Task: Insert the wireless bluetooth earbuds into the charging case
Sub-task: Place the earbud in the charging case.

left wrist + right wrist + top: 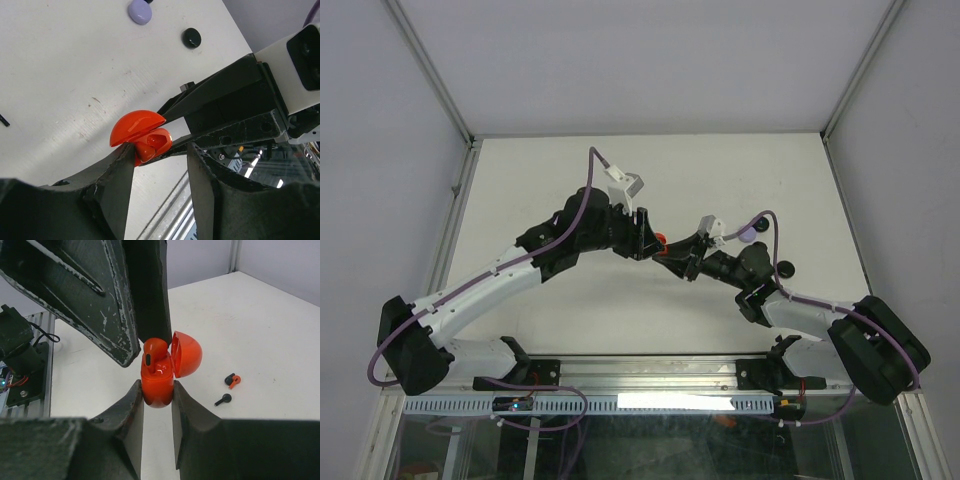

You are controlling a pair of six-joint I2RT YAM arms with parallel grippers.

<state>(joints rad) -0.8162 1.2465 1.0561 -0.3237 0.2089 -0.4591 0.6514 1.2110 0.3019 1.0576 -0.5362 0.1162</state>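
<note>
My right gripper (157, 390) is shut on the body of a red charging case (158, 380), holding it above the table with its lid (187, 354) swung open. A red earbud (154, 351) stands in the case, part of it sticking out of the top. My left gripper (161, 146) is at the case with its jaws apart. One of its fingertips (127, 150) touches the earbud (150, 145) and the other stands clear. From above, both grippers meet at the red case (660, 240) over mid table.
A lavender case (140, 11) and a black case (191, 37) lie on the white table (560, 170) to the right. A black-and-orange earbud (232, 380) and a black stemmed earbud (223, 400) lie beyond the held case.
</note>
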